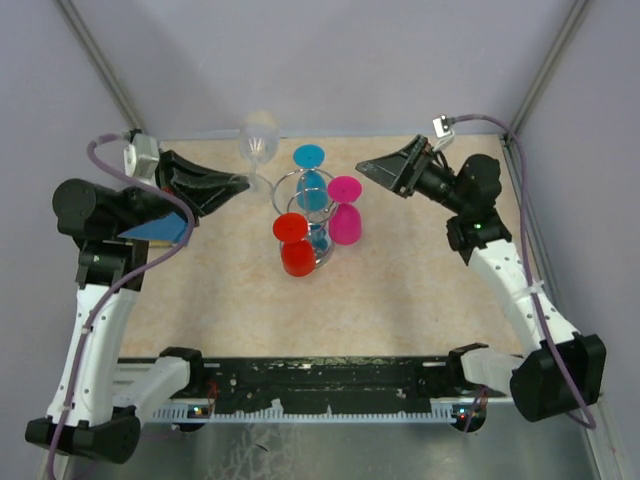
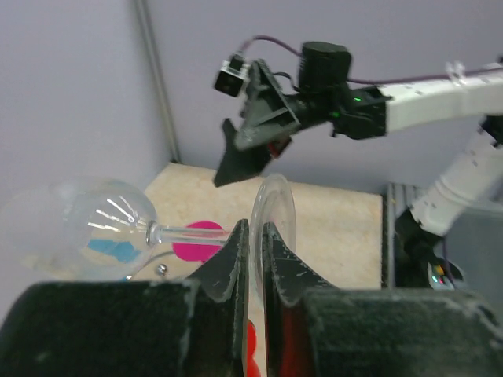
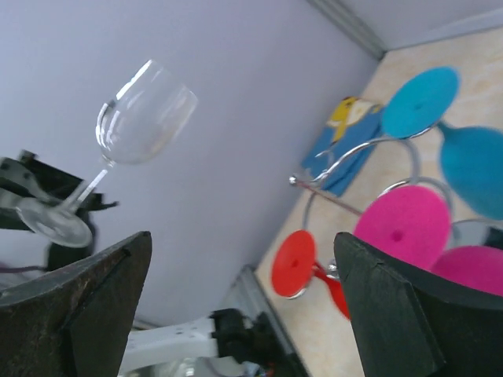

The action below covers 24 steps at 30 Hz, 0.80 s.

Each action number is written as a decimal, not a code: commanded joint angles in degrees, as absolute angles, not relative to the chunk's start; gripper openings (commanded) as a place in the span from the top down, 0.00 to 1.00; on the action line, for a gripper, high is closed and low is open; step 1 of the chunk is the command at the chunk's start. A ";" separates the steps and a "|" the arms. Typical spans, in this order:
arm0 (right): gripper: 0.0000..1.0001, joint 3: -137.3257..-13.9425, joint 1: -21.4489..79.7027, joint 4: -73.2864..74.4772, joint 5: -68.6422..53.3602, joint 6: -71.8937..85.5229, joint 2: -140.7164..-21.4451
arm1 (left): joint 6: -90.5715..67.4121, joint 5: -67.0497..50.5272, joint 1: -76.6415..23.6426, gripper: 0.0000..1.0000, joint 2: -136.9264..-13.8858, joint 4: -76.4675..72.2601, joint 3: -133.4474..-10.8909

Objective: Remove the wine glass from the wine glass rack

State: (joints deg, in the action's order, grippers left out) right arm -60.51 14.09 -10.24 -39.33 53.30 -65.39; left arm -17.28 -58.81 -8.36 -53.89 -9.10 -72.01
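Observation:
My left gripper (image 1: 243, 183) is shut on the round foot (image 2: 273, 212) of a clear wine glass (image 1: 258, 138) and holds it in the air, off and to the left of the wine glass rack (image 1: 300, 180). The glass's bowl (image 2: 94, 224) points toward the back wall, and the glass also shows in the right wrist view (image 3: 145, 114). The chrome rack still carries a blue glass (image 1: 310, 175), a pink glass (image 1: 345, 210) and a red glass (image 1: 295, 245), hanging upside down. My right gripper (image 1: 365, 168) is open and empty, just right of the rack.
A flat blue item (image 1: 155, 228) lies on the table under the left arm; it also shows in the right wrist view (image 3: 350, 141). Grey walls enclose the back and sides. A black rail (image 1: 320, 375) runs along the near edge.

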 commanded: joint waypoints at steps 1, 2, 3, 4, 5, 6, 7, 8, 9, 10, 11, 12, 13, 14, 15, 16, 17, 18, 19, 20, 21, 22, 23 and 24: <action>0.01 -54.48 16.62 -43.64 -46.05 84.01 -69.42 | -29.17 -72.20 -8.70 1.00 -52.18 -30.23 -68.93; 0.01 -54.48 17.92 -45.84 -45.13 85.93 -70.27 | -31.41 -72.59 -8.78 1.00 -52.01 -33.33 -68.35; 0.01 -55.03 19.60 -47.12 -44.42 87.47 -71.24 | -33.39 -73.13 -8.79 1.00 -52.03 -35.81 -67.95; 0.01 -55.99 21.36 -47.79 -43.65 88.26 -72.27 | -35.29 -73.89 -8.87 1.00 -52.11 -37.96 -67.61; 0.01 -56.87 23.09 -48.62 -42.92 88.92 -73.45 | -37.56 -74.21 -8.95 1.00 -52.14 -40.51 -67.06; 0.01 -57.79 24.72 -50.22 -42.21 89.96 -74.82 | -39.78 -74.52 -9.03 1.00 -52.10 -44.33 -66.30; 0.01 -58.75 26.03 -51.95 -41.40 91.63 -76.05 | -41.50 -74.86 -9.05 1.00 -51.94 -46.74 -65.74; 0.01 -59.51 27.24 -53.17 -40.73 92.77 -77.43 | -42.86 -75.02 -9.05 1.00 -51.71 -48.40 -65.21; 0.01 -60.14 28.06 -54.77 -40.08 94.07 -78.70 | -43.66 -75.21 -9.13 1.00 -51.35 -49.24 -64.95; 0.01 -60.54 28.76 -56.80 -39.29 95.52 -79.75 | -43.81 -75.42 -9.14 1.00 -50.92 -49.37 -64.75; 0.01 -60.86 29.36 -59.20 -38.50 97.24 -80.80 | -43.74 -75.64 -9.14 1.00 -50.54 -49.32 -64.51; 0.01 -61.39 29.96 -61.05 -37.83 98.38 -81.60 | -43.49 -75.83 -9.14 1.00 -50.16 -49.22 -64.25; 0.01 -61.81 30.71 -61.83 -37.27 98.87 -82.39 | -43.10 -76.08 -9.14 1.00 -49.96 -48.81 -64.17; 0.01 -62.10 31.25 -61.95 -36.55 98.83 -82.66 | -42.99 -76.33 -9.18 1.00 -49.70 -48.67 -64.04; 0.01 -62.30 31.70 -61.93 -35.30 98.73 -82.84 | -42.90 -76.54 -9.15 1.00 -49.53 -48.69 -63.91; 0.01 -62.69 32.07 -61.93 -34.95 98.75 -83.18 | -42.83 -76.81 -9.14 1.00 -49.39 -48.69 -63.82; 0.01 -63.12 32.30 -62.21 -34.71 99.10 -83.60 | -42.76 -77.01 -9.18 1.00 -49.25 -48.69 -63.71; 0.01 -63.47 32.57 -62.85 -34.49 99.55 -84.17 | -42.80 -77.14 -9.25 1.00 -49.21 -48.75 -63.60; 0.01 -64.05 32.91 -63.67 -34.46 100.21 -84.89 | -42.74 -77.24 -9.27 1.00 -49.02 -48.78 -63.49; 0.01 -64.64 33.39 -64.66 -34.33 100.91 -85.55 | -42.60 -77.14 -9.23 1.00 -48.90 -48.73 -63.24; 0.01 -65.21 33.80 -65.63 -34.21 101.65 -86.20 | -42.52 -77.01 -9.24 1.00 -48.75 -48.70 -62.92; 0.01 -65.95 34.17 -66.35 -34.30 102.21 -86.89 | -42.49 -76.99 -9.23 1.00 -48.71 -48.73 -62.79; 0.01 -66.67 34.59 -66.60 -34.36 102.56 -87.45 | -42.59 -77.00 -9.27 1.00 -48.70 -48.77 -62.69; 0.01 -67.45 35.01 -66.70 -34.41 102.71 -87.99 | -42.58 -77.02 -9.33 1.00 -48.64 -48.82 -62.60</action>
